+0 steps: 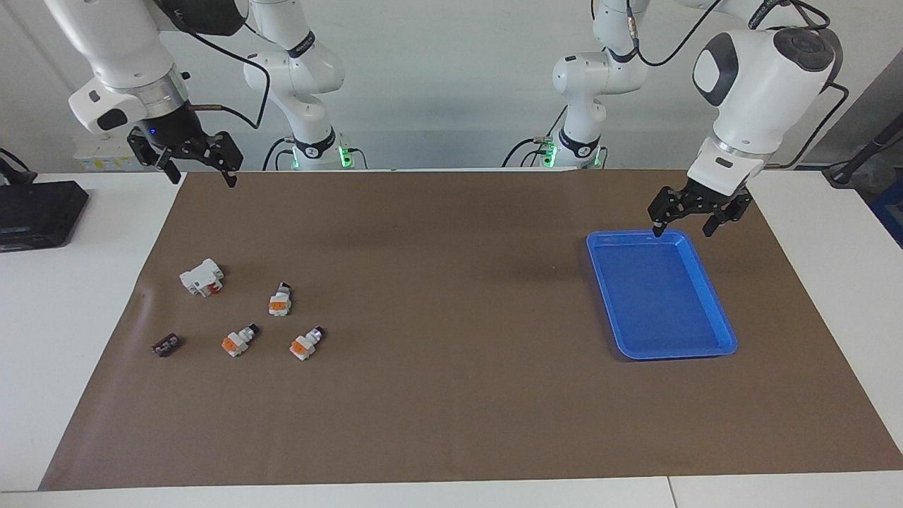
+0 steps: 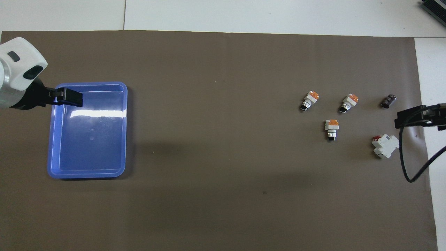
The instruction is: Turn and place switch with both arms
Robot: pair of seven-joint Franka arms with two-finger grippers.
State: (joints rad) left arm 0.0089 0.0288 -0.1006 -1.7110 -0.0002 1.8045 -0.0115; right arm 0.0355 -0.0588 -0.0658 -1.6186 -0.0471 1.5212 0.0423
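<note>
While both arms hang raised above the table, the left gripper (image 1: pixel 690 227) hovers over the edge of the blue tray (image 1: pixel 716 310) that lies farthest from the robots, its two fingers spread wide with nothing between them. In the overhead view the same left gripper (image 2: pixel 66 97) shows as a dark shape over the tray's (image 2: pixel 87 174) corner. The tray sits on the brown mat (image 1: pixel 451 395) toward the left arm's end of the table and has nothing in it.

At the other end, the right gripper (image 1: pixel 199 164) is up in the air by the middle of the mat's side edge, fingers likewise spread wide and holding nothing. From above, only part of the right gripper (image 2: pixel 418 118) enters the view, over the mat's edge, with a black cable looping below it.

All the small parts lie on the mat toward the right arm's end. Three switches, each white with an orange face and a dark tip, rest apart from one another: one switch (image 1: pixel 280 302) nearest the robots, a second switch (image 1: pixel 238 341) and a third switch (image 1: pixel 306 343) farther out, side by side with a gap between them. None touches a gripper. A larger white block with a red mark (image 1: pixel 202 277) lies nearer the robots than the switches, closest to the right gripper's end. A small dark-brown piece (image 1: pixel 166 345) lies by itself near the mat's edge, beside the second switch but well clear of it.

A black box (image 1: pixel 39 212) sits on the white table (image 1: pixel 77 339) off the mat, at the right arm's end.
</note>
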